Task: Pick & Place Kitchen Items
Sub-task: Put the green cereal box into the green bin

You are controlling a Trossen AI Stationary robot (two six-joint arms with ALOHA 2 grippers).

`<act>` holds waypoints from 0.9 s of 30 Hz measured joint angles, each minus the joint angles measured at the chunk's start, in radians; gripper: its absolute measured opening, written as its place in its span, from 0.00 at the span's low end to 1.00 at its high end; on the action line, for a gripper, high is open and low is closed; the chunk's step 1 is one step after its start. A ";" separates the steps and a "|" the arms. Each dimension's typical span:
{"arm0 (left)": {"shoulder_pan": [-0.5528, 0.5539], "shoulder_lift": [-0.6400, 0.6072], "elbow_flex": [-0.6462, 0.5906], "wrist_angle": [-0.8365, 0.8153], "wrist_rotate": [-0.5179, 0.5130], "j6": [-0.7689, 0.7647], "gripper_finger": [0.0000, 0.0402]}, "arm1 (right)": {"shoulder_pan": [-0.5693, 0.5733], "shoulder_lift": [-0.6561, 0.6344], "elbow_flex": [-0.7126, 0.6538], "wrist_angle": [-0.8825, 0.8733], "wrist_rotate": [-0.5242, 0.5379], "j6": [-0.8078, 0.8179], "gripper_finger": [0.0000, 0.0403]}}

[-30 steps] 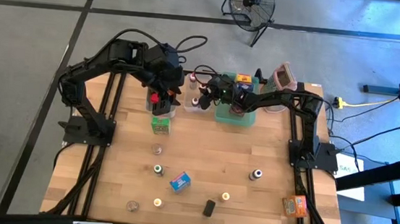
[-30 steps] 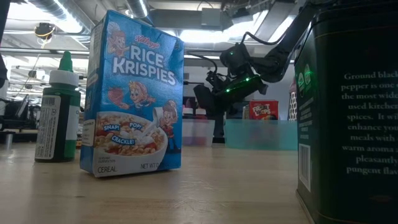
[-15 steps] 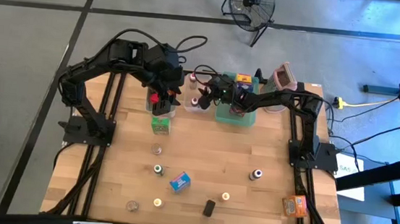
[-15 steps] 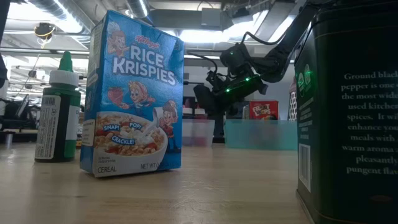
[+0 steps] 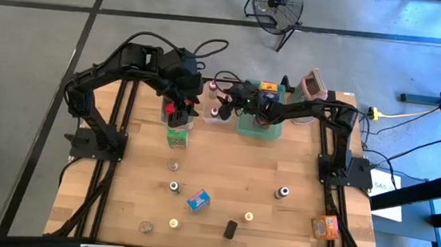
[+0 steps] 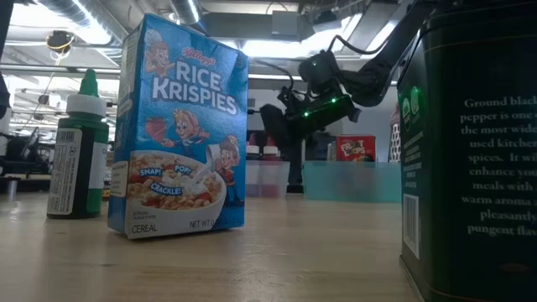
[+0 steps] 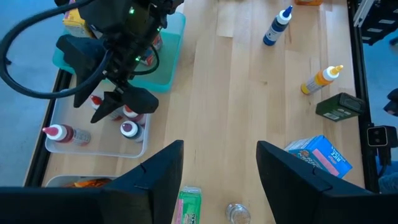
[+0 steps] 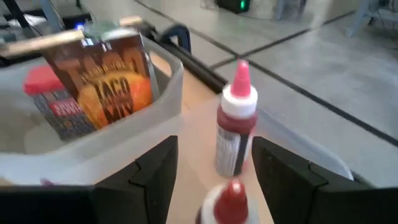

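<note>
Done: some bottles (image 7: 129, 129) in clear bin (image 7: 93, 147) | Left: blue box (image 5: 198, 200), jars on desk (image 5: 233, 161) | right tool (image 7: 115, 102) wide, empty, above bin | left tool (image 7: 217, 165) wide, empty

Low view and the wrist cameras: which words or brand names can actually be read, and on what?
"Kellogg's RICE KRISPIES", "SNAP! CRACKLE! POP!", "CEREAL": blue cereal box.
"Ground black pepper": dark green tin; its smaller print is cropped.
"TACO MIX": brown packet.
Green-capped bottle and red-capped bottle: labels too blurred.
</note>
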 joint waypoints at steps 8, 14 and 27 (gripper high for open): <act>0.000 0.000 0.000 -0.001 0.000 0.000 0.49 | 0.002 -0.020 0.000 0.007 0.000 -0.005 0.52; 0.000 0.000 0.000 -0.001 0.000 0.000 0.49 | 0.006 -0.072 0.000 -0.020 -0.026 -0.021 0.52; 0.000 0.000 0.000 -0.002 -0.007 -0.003 0.49 | 0.051 -0.432 0.000 -0.262 -0.231 -0.014 0.52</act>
